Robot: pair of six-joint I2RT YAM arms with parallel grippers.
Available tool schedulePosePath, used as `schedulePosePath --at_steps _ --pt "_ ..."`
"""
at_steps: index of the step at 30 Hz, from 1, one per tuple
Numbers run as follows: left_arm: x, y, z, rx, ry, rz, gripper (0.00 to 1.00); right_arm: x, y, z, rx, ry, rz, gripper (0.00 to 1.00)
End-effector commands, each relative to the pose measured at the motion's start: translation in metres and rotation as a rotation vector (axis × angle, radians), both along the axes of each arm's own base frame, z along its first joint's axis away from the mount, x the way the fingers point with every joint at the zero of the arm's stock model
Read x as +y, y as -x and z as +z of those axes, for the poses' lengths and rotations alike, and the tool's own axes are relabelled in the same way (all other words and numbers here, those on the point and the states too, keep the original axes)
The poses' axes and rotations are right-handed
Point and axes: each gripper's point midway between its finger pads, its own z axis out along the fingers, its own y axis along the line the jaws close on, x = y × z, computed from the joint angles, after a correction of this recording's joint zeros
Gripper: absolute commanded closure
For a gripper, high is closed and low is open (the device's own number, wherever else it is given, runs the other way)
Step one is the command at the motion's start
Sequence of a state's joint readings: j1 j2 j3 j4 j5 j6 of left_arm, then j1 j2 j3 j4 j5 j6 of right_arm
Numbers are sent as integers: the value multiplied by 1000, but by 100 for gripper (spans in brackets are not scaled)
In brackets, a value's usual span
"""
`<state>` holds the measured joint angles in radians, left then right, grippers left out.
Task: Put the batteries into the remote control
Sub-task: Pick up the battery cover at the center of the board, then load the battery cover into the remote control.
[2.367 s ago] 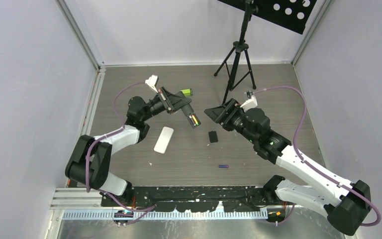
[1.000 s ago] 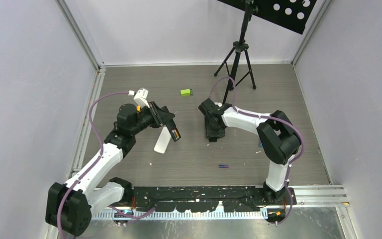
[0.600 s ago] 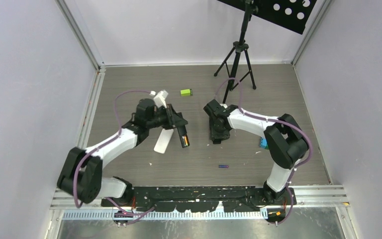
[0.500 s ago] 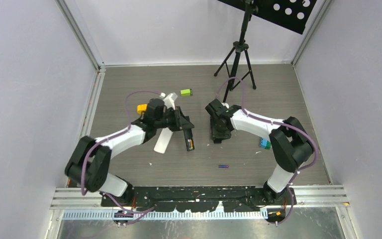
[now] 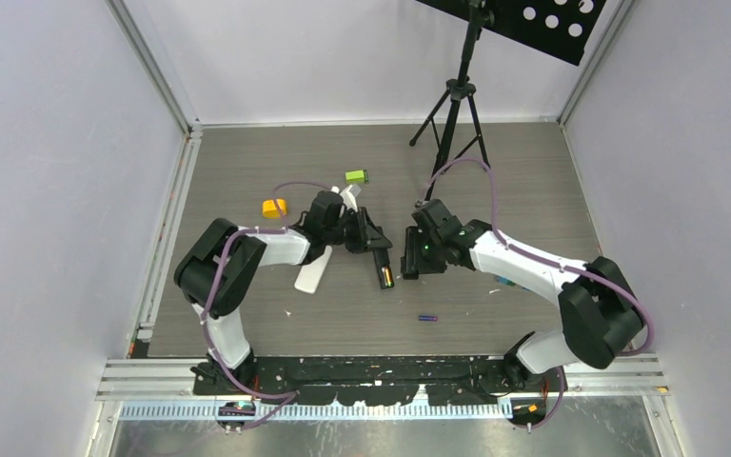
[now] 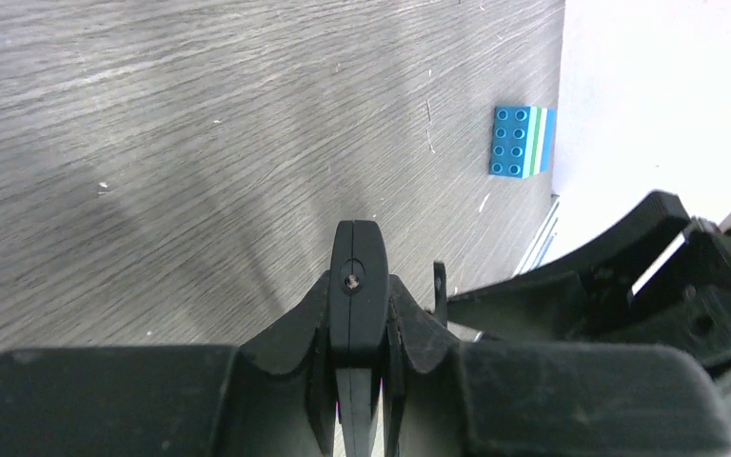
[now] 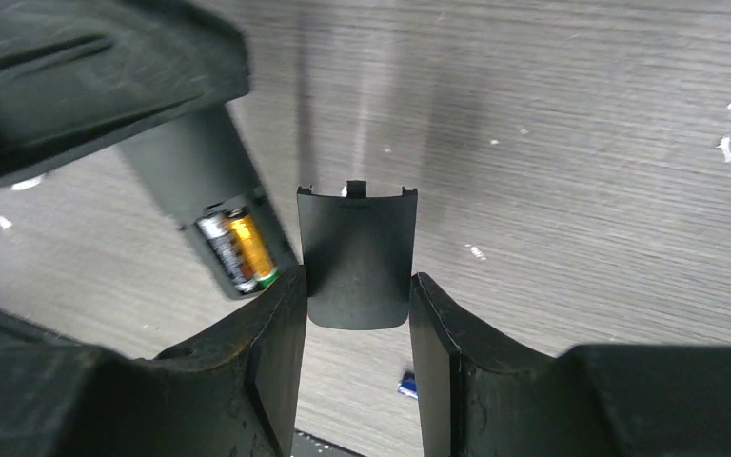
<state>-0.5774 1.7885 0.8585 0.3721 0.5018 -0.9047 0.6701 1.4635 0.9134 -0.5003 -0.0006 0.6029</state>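
Pale lilac walls (image 5: 57,143) box in a grey table (image 5: 247,152) with a streaky wood-grain finish. A black tripod (image 5: 452,105) stands at the upper right of the overhead frame. Near that frame's middle the left fingers (image 6: 316,305) are pinched tight on the remote control (image 5: 379,262) — a slim, matte black bar, seen edge-on in the left wrist view as a thin blade with a small screw hole. From above, its long axis runs steeply from upper left down to lower right, with the open compartment at the lower end facing up.

Two batteries (image 7: 236,249) lie in that compartment side by side, lengthways along the remote. One is glossy orange-gold with a green end, the other silvery and black (labels too small to read).

Just to the right, the right fingers (image 7: 290,305) clasp the battery cover (image 7: 357,252) by its two long edges — a flat, dark plate with rounded corners and a small tab on its far edge. It sits close beside the remote but apart from it.

A blue-purple battery (image 5: 426,317) lies alone on the table below both, its axis about level across the frame. Elsewhere there are a white rounded oblong (image 5: 310,271) partly under the left arm, a small green block (image 5: 356,176), an orange piece (image 5: 272,207) and a blue studded brick (image 6: 522,141).
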Motion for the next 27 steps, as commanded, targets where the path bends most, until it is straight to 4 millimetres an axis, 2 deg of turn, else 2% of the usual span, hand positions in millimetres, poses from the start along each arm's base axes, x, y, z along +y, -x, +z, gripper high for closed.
schedulePosePath --at_steps 1,5,17,27 --pt "-20 -11 33 -33 151 -17 99 29 -5 36 -103 -216 40 59" --pt "-24 -9 34 2 173 -31 100 37 0 47 -136 -300 69 58" --pt "-28 -5 47 54 208 -43 100 47 10 37 -126 -280 137 58" --pt "-27 -5 48 28 188 -53 100 34 17 22 -113 -170 162 58"
